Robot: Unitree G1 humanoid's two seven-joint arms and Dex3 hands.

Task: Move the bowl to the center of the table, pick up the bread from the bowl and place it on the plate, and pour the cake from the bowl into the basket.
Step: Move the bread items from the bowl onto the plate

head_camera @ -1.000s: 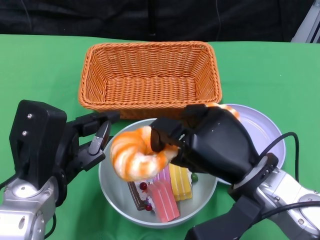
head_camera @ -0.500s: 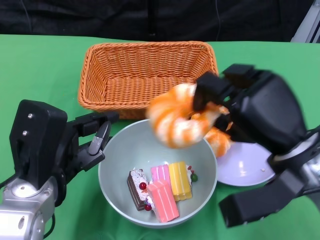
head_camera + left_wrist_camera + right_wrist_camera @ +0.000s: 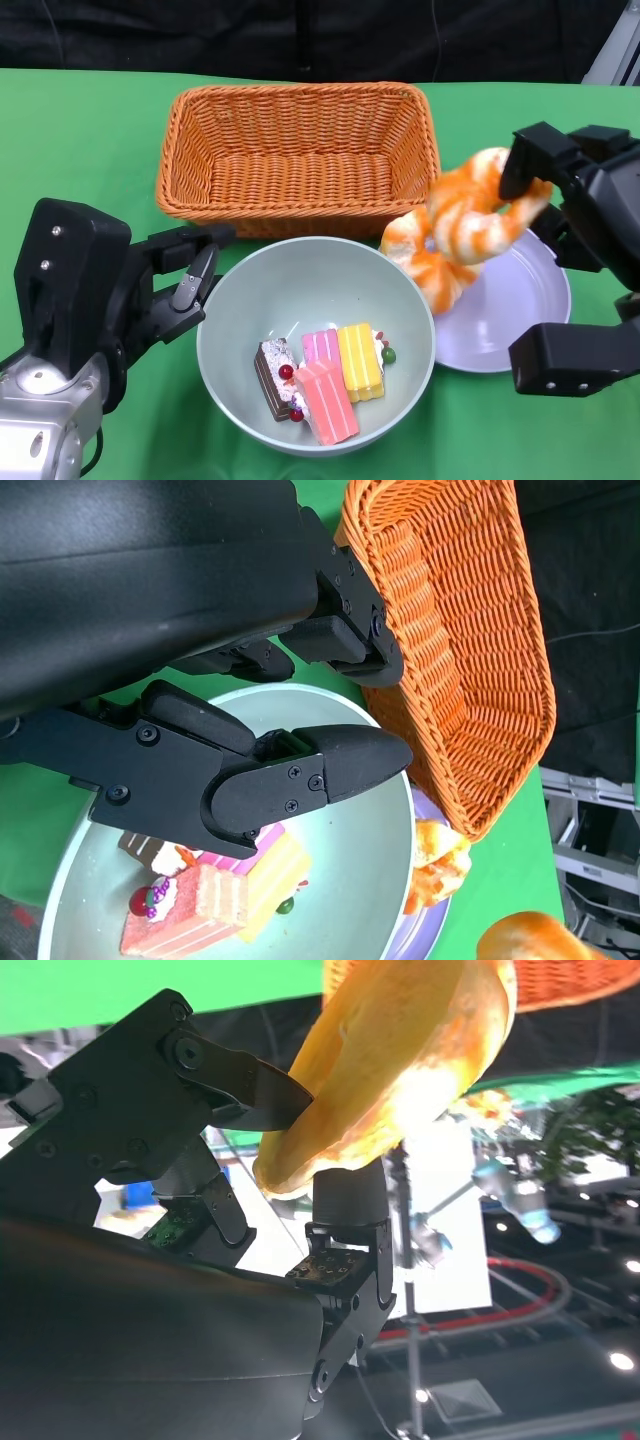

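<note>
Bread held: orange-and-white striped bread point(image 3: 478, 215) up in the air, over the left part of the plate point(image 3: 520, 300), just right of the basket's right end. Right wrist view shows the same piece point(image 3: 400, 1050) close up.
Right hand: right hand point(image 3: 585, 195) at the right edge of the head view, fingers point(image 3: 215, 1070) closed round the bread, gripping it; one dark fingertip presses into its side in the right wrist view.
Second bread: another orange-striped piece point(image 3: 425, 265) lies at the plate's left edge, against the bowl's rim; also seen in the left wrist view point(image 3: 435, 865).
Bowl: pale grey-green bowl point(image 3: 240, 300) in front of the basket, just left of the plate, rims touching or nearly so.
Cake: cake slices point(image 3: 320, 375) on the bowl's floor: a brown one with red berries, pink ones, a yellow one, lying close together.
Left hand: left hand point(image 3: 165, 290) at the bowl's left rim, fingers point(image 3: 300, 775) reaching over the rim. Whether they clamp it or only rest beside it, cannot tell.
Basket: orange wicker basket point(image 3: 300, 110) behind the bowl, upright.
Table: green cloth-covered table point(image 3: 80, 140) under everything.
</note>
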